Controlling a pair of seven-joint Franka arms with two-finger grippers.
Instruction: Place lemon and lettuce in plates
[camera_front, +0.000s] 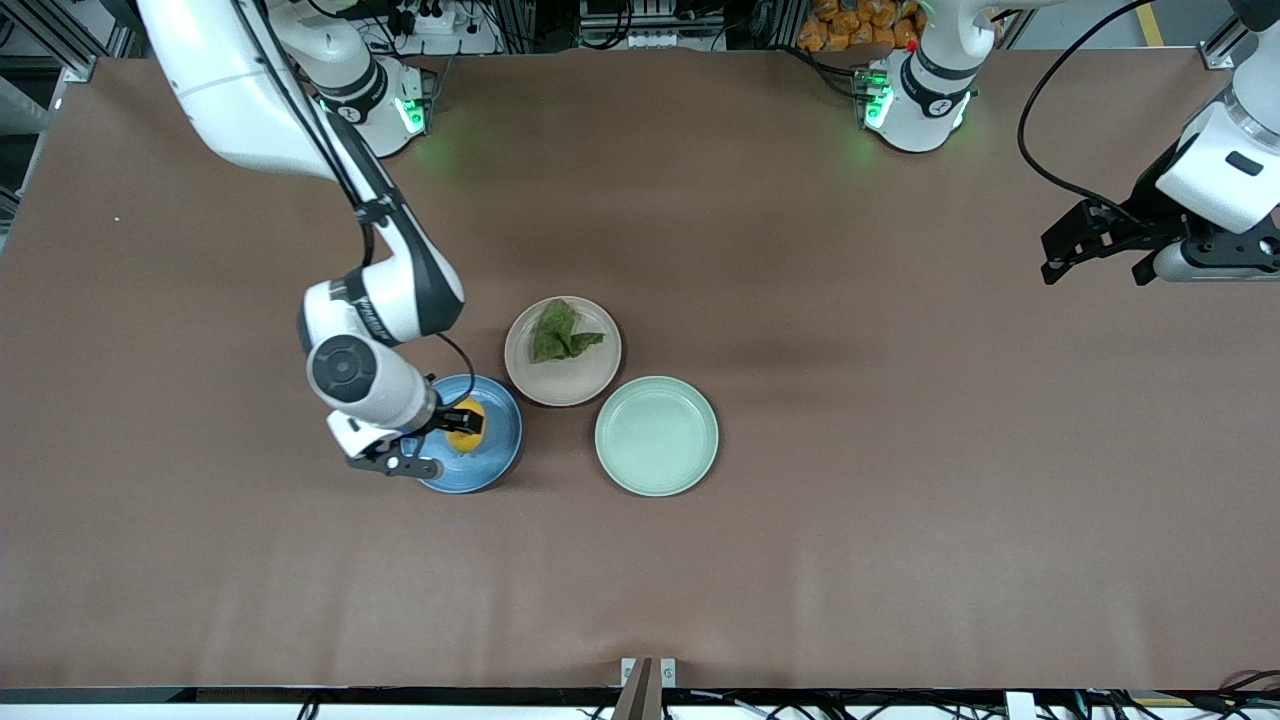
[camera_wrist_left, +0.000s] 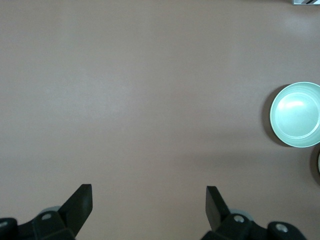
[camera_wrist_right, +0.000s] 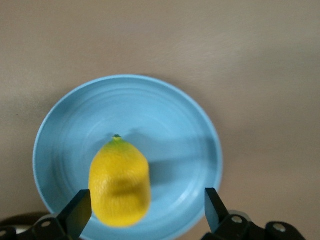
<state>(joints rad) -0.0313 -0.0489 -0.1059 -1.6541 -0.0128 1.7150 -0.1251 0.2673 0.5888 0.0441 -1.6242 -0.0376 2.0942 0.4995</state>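
The right tool (camera_front: 452, 440) sits over the blue plate (camera_front: 500, 452) with its fingers spread open; the lemon (camera_wrist_right: 120, 182) lies in that plate between them, touching neither. The lettuce (camera_front: 561, 331) lies in the beige-pink plate (camera_front: 596, 380), beside a mint green plate (camera_front: 656, 436) nearer the front camera. The left tool (camera_front: 1093, 272) waits, fingers spread open, above the desk (camera_front: 900, 560) at the left arm's end.
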